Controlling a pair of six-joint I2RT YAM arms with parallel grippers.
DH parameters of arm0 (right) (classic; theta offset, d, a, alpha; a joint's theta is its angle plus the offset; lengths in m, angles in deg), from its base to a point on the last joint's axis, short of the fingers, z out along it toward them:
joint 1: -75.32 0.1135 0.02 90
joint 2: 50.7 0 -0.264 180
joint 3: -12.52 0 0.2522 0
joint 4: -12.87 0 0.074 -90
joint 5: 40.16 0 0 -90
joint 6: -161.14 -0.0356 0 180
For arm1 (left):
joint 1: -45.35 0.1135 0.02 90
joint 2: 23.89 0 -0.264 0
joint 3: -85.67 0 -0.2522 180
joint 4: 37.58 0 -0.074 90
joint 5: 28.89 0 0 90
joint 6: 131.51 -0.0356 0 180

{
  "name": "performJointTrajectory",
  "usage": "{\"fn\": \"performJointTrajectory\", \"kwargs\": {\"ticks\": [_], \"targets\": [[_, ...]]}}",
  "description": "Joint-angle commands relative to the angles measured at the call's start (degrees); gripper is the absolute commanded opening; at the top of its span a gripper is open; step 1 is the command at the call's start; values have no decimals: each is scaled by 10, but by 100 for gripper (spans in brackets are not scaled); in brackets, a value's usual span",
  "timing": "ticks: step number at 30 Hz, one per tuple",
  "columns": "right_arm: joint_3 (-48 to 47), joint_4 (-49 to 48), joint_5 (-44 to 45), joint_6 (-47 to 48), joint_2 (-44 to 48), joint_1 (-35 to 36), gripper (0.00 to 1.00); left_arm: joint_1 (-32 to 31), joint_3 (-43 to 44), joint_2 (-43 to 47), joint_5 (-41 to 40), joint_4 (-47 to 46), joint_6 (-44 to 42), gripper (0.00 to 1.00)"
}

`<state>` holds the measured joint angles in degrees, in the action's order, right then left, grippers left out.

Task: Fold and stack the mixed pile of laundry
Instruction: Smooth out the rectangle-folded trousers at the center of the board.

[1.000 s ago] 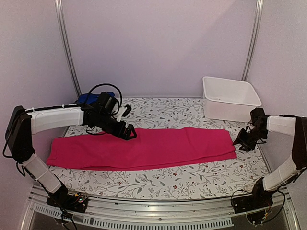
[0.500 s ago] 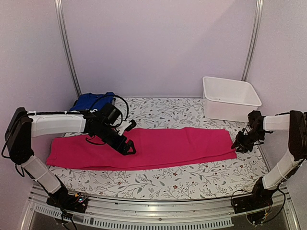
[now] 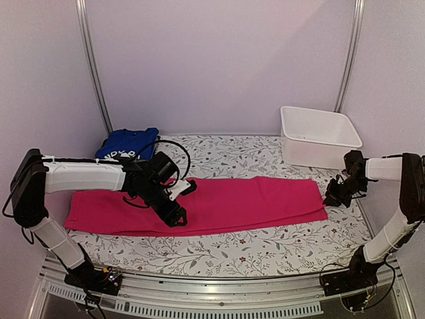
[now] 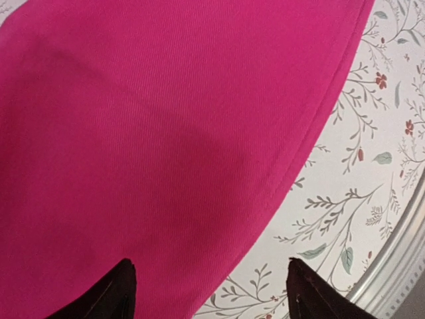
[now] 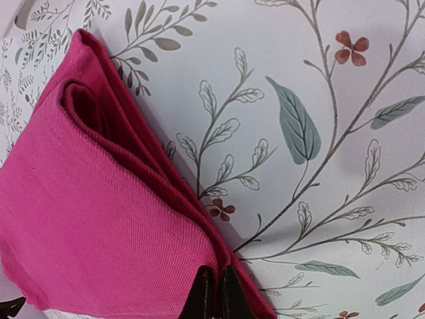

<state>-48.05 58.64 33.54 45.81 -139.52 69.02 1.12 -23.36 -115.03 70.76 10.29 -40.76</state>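
Observation:
The magenta-pink garment (image 3: 232, 203) lies folded into a long strip across the floral table covering (image 3: 232, 251). My left gripper (image 3: 176, 216) hangs open over the strip's near edge, left of centre. In the left wrist view its two dark fingertips (image 4: 122, 293) straddle that hem of the pink cloth (image 4: 166, 133), with nothing between them. My right gripper (image 3: 331, 198) is at the strip's right end. In the right wrist view it (image 5: 214, 292) is shut on the folded edge of the pink cloth (image 5: 86, 219). A royal-blue garment (image 3: 129, 142) with white print sits at the back left.
A white rectangular bin (image 3: 319, 136) stands at the back right, just behind the right arm. Metal posts rise at both back corners. The table's metal front rail (image 3: 219, 296) runs along the near edge, between the arm bases.
The left gripper moved from the strip's far edge across to its near edge and narrowed slightly. The right gripper closed on the strip's right end.

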Motion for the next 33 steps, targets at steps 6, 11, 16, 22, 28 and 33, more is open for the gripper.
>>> {"fn": "performJointTrajectory", "kwargs": {"ticks": [6, 11, 16, 22, 28, 33], "targets": [[-24, 20, -4, 3, 26, -2, 0, -66, 15, -28, -35, -36, -87, 60], [-23, 22, -8, 2, 29, -2, 0, -83, 35, -66, -44, -50, -111, 52], [-21, 23, -10, 3, 29, -2, 0, -89, 60, -109, -39, -59, -131, 46], [-21, 24, -13, 2, 30, -2, 0, -96, 86, -136, -31, -55, -155, 45], [-22, 24, -15, 4, 27, -2, 0, -103, 80, -144, -37, -53, -163, 50], [-22, 23, -16, 5, 24, -2, 0, -106, 85, -160, -56, -47, -169, 50]]}}
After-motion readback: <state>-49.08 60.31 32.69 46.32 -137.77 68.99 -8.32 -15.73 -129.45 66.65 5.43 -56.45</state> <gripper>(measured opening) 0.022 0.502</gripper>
